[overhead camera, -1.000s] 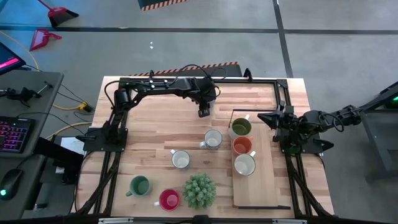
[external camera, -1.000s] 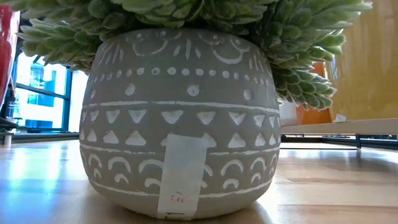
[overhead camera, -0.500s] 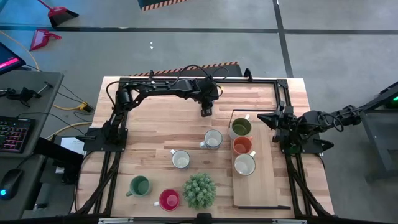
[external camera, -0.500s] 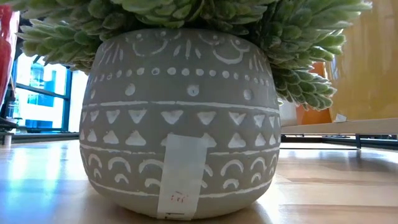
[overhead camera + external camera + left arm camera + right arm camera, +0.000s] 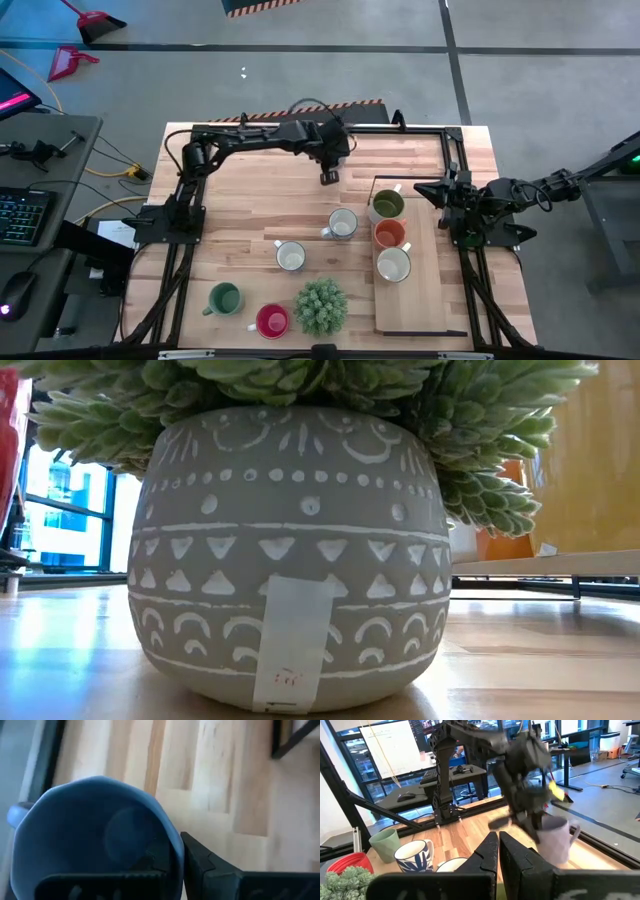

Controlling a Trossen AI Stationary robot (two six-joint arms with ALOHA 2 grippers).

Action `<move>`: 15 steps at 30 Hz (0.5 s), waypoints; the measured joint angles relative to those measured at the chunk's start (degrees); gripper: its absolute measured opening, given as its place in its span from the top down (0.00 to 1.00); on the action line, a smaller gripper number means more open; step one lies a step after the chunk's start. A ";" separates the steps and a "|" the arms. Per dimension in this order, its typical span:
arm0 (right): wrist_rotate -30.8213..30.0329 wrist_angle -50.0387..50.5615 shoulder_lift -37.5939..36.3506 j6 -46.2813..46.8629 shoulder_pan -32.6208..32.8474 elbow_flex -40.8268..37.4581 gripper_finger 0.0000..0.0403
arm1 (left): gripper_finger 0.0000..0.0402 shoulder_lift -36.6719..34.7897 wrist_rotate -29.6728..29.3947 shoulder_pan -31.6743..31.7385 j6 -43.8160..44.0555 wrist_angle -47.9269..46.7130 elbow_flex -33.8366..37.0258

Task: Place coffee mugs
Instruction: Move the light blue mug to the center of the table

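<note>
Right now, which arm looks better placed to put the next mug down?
The left. Its gripper is already clamped on the blue-grey mug, while the right gripper waits shut and empty beside the board.

Pale planked wood table (image 5: pixel 260 200); glossy ceramic mugs (image 5: pixel 388 236); matt grey patterned pot (image 5: pixel 290 550) with paper label

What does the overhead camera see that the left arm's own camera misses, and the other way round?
Only overhead: the plant, seven mugs, three of them on the board, and the right hand, shut, at the table's right edge. Only the wrist: a blue mug pinched by its rim in the left hand. Both: the wooden table.
</note>
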State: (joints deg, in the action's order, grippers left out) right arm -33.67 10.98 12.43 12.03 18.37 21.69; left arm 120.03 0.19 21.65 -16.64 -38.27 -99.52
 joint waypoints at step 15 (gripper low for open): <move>1.31 -0.07 -0.04 1.01 0.00 0.00 1.00 | 0.98 -11.31 4.61 -4.60 0.03 -8.57 -13.77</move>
State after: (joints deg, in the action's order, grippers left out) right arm -32.36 10.92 12.38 13.04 18.37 21.69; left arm 108.73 4.79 17.05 -16.61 -46.84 -113.29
